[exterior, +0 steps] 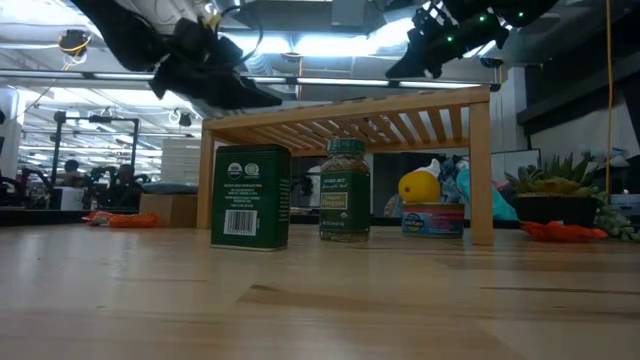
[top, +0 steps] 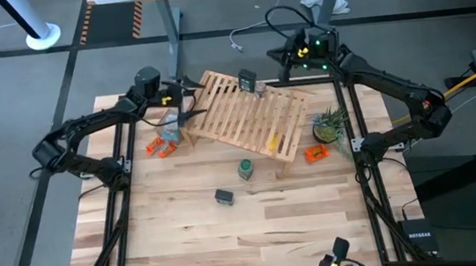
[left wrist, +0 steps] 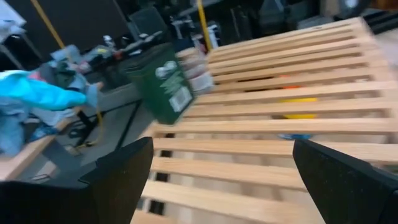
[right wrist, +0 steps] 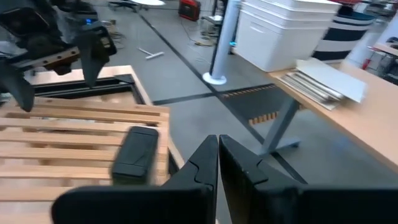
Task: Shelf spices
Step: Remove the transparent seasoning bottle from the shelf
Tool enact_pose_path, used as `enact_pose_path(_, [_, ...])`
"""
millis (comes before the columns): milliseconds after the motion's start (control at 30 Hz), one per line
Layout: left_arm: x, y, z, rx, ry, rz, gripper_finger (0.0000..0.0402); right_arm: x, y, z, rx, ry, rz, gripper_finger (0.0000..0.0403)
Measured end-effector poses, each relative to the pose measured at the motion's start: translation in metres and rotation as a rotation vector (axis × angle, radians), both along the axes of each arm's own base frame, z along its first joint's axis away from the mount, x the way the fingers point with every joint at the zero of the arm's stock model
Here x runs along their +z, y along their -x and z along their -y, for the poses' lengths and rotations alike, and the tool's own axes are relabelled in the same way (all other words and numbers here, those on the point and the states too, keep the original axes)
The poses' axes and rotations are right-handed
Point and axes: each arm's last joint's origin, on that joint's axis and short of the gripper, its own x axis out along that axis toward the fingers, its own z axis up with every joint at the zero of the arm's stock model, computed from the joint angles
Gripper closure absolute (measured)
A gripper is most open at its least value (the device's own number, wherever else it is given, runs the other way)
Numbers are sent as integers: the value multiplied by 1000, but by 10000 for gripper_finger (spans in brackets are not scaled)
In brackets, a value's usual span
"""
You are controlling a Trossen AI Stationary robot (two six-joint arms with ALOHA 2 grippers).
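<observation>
The light-wood slatted shelf (top: pixel 250 118) stands tilted at the far middle of the table on its legs (exterior: pixel 481 165). One dark squarish jar (top: pixel 247 81) stands on the shelf's far edge, with a smaller jar (top: pixel 260 87) beside it. Both show in the left wrist view, the jar (left wrist: pixel 163 82) and the smaller jar (left wrist: pixel 199 71). The green round jar (top: pixel 245 168) and the second squarish jar (top: pixel 223 196) stand on the tabletop before the shelf. My left gripper (top: pixel 192 98) hovers open over the shelf's left corner. My right gripper (top: pixel 288 57) hangs shut just beyond the far edge, with a dark jar top (right wrist: pixel 137 152) ahead of it.
A potted plant (top: pixel 330 123) and an orange piece (top: pixel 315 153) sit right of the shelf. A tan box (top: pixel 172 135) and orange pieces (top: pixel 161 147) lie to its left. A yellow thing (exterior: pixel 420 187) and a tin (exterior: pixel 432 220) sit under the shelf. The table's near half is bare wood.
</observation>
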Motion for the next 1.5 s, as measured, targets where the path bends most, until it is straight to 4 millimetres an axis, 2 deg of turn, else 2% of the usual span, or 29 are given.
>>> enact_pose_path(333, [1, 11, -16, 66, -11, 36, 23, 0, 0, 0, 7, 1, 5, 381])
enact_pose_path(700, [1, 12, -17, 72, -20, 34, 23, -4, -1, 0, 19, -28, -17, 381])
enact_pose_path(867, [1, 12, -17, 69, -34, 32, 23, -10, 1, 1, -58, -52, -77, 377])
enact_pose_path(1000, [1, 12, -17, 67, -45, 31, 23, -16, 3, 0, -82, -82, -132, 340])
enact_pose_path(1267, [1, 12, -17, 65, -57, 29, 23, -19, 4, -1, -85, -131, -148, 213])
enact_pose_path(1500, [1, 12, -17, 65, -54, 28, 23, -31, -14, -23, -6, -229, -213, 138])
